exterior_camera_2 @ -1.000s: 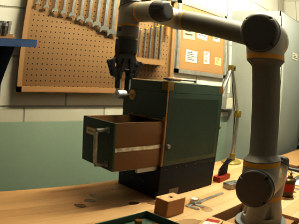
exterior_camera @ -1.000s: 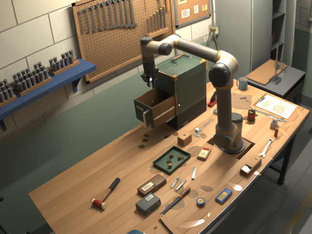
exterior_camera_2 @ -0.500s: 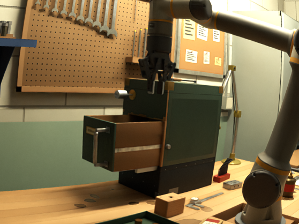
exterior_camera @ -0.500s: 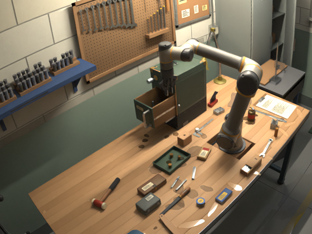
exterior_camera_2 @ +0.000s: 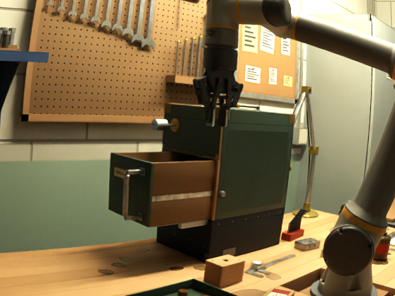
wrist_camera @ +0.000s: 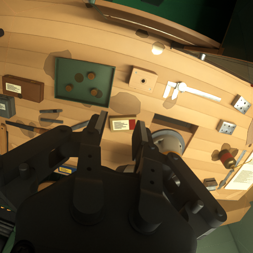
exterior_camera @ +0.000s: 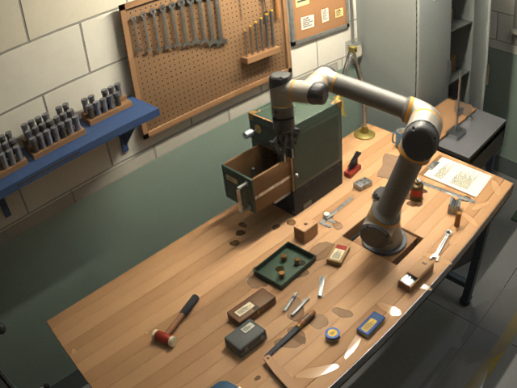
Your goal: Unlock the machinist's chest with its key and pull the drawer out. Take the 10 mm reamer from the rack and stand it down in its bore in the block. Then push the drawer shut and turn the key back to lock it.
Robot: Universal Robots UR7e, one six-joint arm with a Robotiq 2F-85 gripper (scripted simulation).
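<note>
The green machinist's chest (exterior_camera: pixel 311 146) (exterior_camera_2: pixel 244 164) stands at the back of the bench. Its drawer (exterior_camera: pixel 254 177) (exterior_camera_2: pixel 162 187) is pulled out to the left. My gripper (exterior_camera: pixel 285 149) (exterior_camera_2: pixel 218 116) (wrist_camera: pixel 119 128) hangs beside the chest's upper front corner, above the drawer's inner end. It is partly open and holds nothing. The key (exterior_camera: pixel 249 133) (exterior_camera_2: pixel 161 124) sticks out of the chest's front above the drawer. A thin dark reamer (exterior_camera: pixel 253 171) stands inside the drawer. The wooden block (exterior_camera: pixel 305 231) (exterior_camera_2: pixel 223 269) (wrist_camera: pixel 143 79) with one bore sits on the bench in front of the chest.
The chest's top edge is right beside the fingers. A green tray (exterior_camera: pixel 285 264) (wrist_camera: pixel 83 81) with small plugs, boxes, a caliper (exterior_camera: pixel 336 212) (wrist_camera: pixel 191 89), a hammer (exterior_camera: pixel 175 321) and my arm's base (exterior_camera: pixel 383 238) fill the bench. A pegboard hangs behind.
</note>
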